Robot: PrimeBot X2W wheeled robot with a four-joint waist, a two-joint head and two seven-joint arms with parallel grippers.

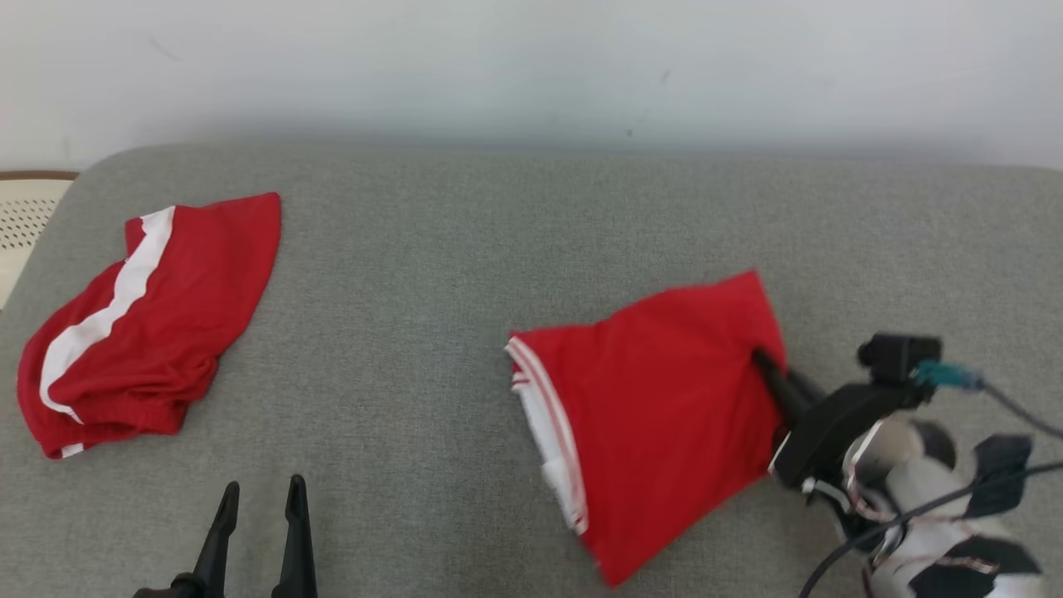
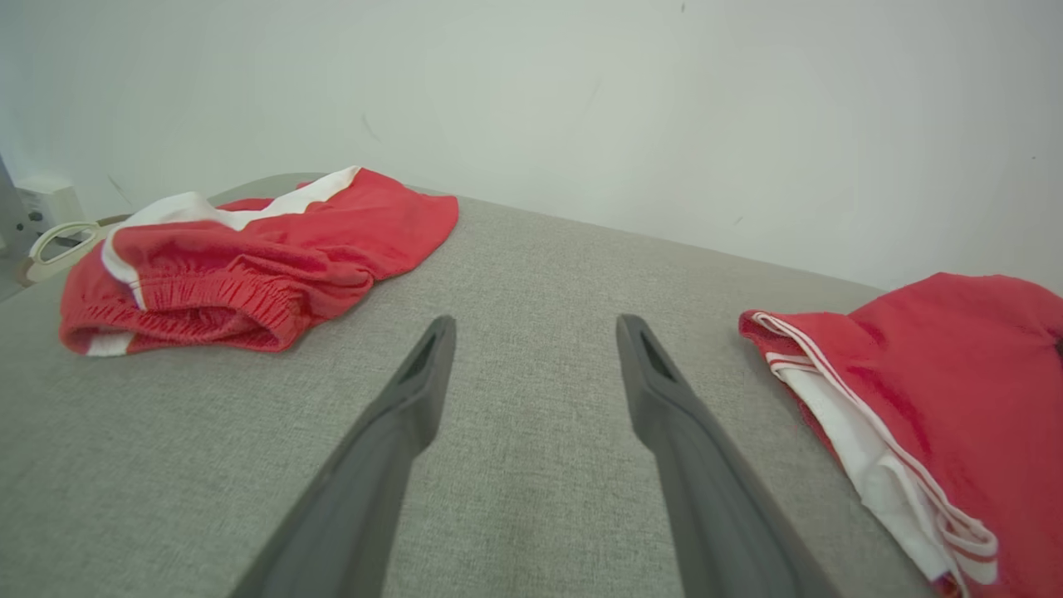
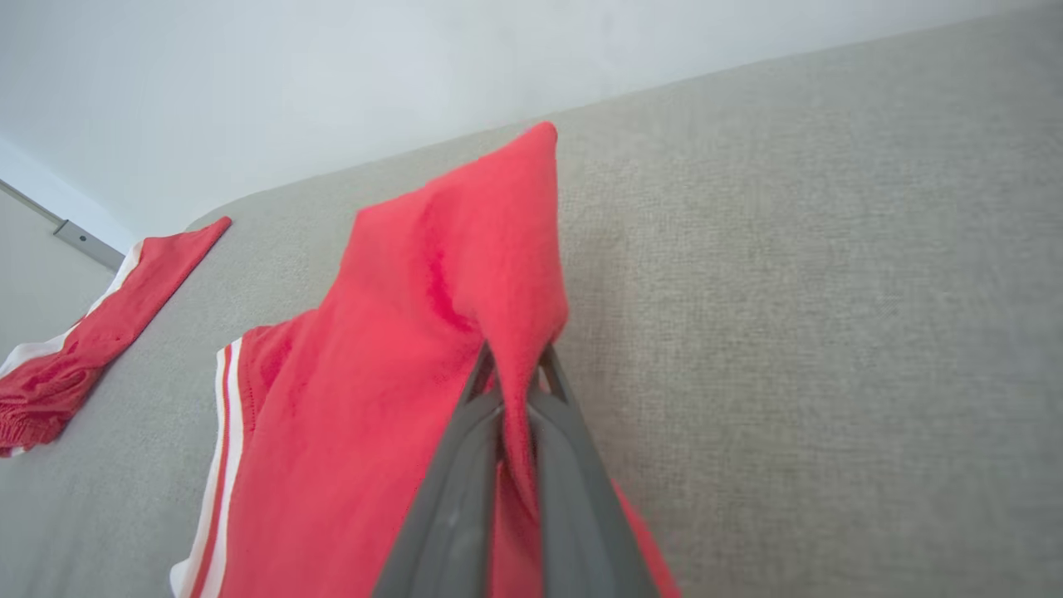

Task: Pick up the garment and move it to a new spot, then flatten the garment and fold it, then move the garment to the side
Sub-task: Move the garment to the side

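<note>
Rightward on the grey padded surface, the red garment has its edge clamped between the fingers of the right gripper; the left gripper rests fingers apart. Lift steadily, clear of the second garment.

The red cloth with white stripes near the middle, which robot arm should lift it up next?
Right, probably. The right gripper is shut on the edge of the red garment with white-striped trim, cloth pinched between its fingers. The left gripper hangs open over the grey fabric surface, touching nothing.
</note>
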